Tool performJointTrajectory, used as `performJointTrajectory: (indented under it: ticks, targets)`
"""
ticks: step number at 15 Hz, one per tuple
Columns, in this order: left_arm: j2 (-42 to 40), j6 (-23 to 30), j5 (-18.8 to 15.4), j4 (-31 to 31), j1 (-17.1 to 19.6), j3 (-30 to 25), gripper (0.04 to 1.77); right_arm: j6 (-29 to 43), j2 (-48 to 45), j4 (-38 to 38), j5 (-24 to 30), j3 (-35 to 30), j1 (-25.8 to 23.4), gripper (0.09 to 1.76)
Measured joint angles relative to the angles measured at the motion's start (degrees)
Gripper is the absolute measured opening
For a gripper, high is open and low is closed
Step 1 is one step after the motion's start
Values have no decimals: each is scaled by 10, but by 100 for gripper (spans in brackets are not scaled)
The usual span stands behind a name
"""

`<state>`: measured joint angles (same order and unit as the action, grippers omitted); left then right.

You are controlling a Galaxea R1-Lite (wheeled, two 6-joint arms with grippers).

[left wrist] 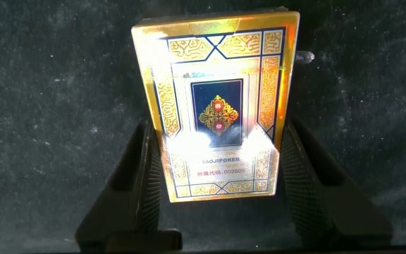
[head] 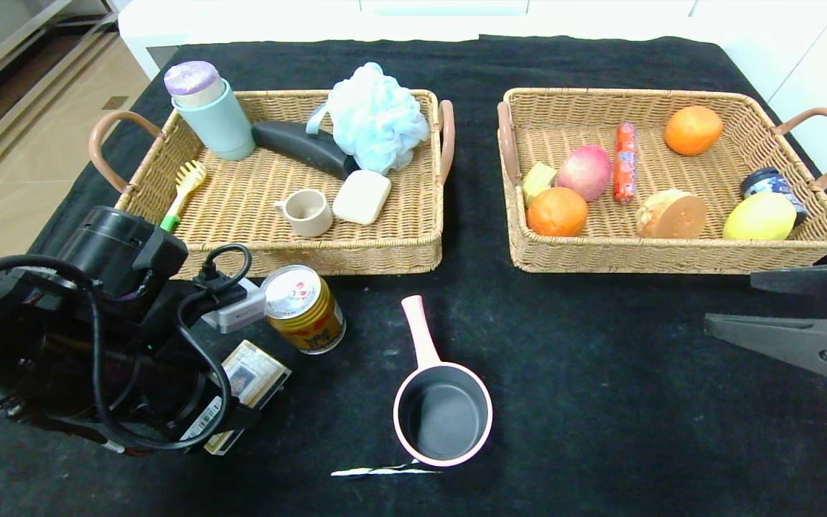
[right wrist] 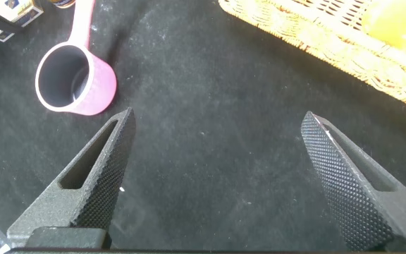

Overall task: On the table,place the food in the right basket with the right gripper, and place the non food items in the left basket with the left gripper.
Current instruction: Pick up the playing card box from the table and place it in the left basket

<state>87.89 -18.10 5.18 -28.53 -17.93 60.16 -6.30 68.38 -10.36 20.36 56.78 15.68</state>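
Risk: thin card box (left wrist: pixel 217 113) slipping from left end effector (left wrist: pixel 217 173).
Fingers (left wrist: pixel 146 176) clamp its edges at lower left; can (head: pixel 306 309) crowds the lift. Right end effector (right wrist: pixel 213 176) gapes empty.

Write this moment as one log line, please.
left hand: closed on card box, on table | right hand: open, idle | still out: pan, can

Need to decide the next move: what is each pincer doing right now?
Left pincer: closed on the card box, fingers on both its sides, down on the table.
Right pincer: open, empty, over bare cloth.
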Motion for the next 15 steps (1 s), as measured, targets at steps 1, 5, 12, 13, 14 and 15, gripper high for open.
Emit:
performJointTrajectory:
  ticks: [1, 5, 12, 13, 14, 15]
  targets:
    - [-1, 0, -1, -2, 0, 0, 104, 0, 0, 0, 0, 0, 0, 171]
    - [-25, 3, -2, -11, -9, 2, 103, 0, 0, 0, 0, 0, 0, 171]
    - [-90, 4, 2, -140, -35, 82, 103, 0, 1, 1, 0, 1, 0, 171]
    - [-95, 3, 4, -154, -37, 98, 103, 0, 0, 0, 0, 1, 0, 171]
    - [-100, 3, 4, -166, -39, 114, 103, 0, 0, 1, 0, 1, 0, 171]
    - [-103, 3, 4, -175, -40, 132, 103, 0, 0, 0, 0, 1, 0, 171]
